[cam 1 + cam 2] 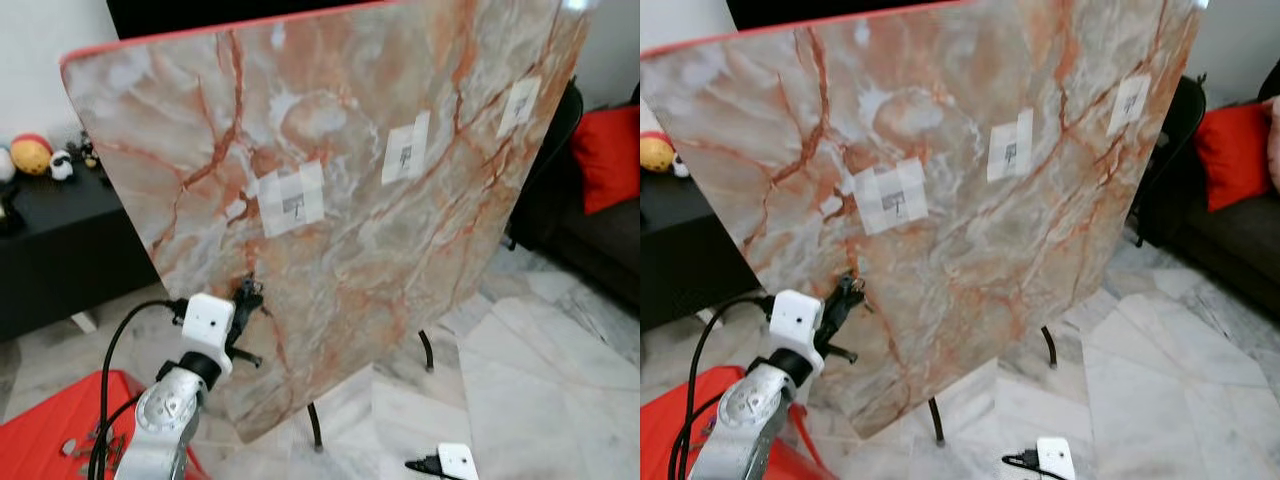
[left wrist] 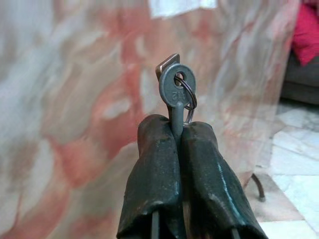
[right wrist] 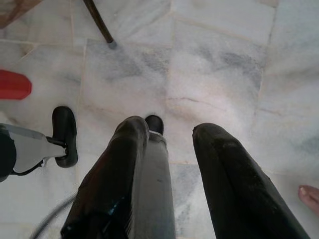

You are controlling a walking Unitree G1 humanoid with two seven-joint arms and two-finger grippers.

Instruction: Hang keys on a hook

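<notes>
A small grey key on a metal ring stands up between the fingers of my left gripper, which is shut on it. That gripper is raised close to the lower left of a big tilted marble-patterned board. Three small dark hooks sit on white taped patches on the board: the nearest hook is up and to the right of the gripper, a second hook is further right, and a third hook is near the right edge. My right gripper hangs open above the floor.
The board rests on thin black legs on a pale marble floor. A red object lies low on the left. A black cabinet with toys stands at the left. A dark sofa with a red cushion is on the right.
</notes>
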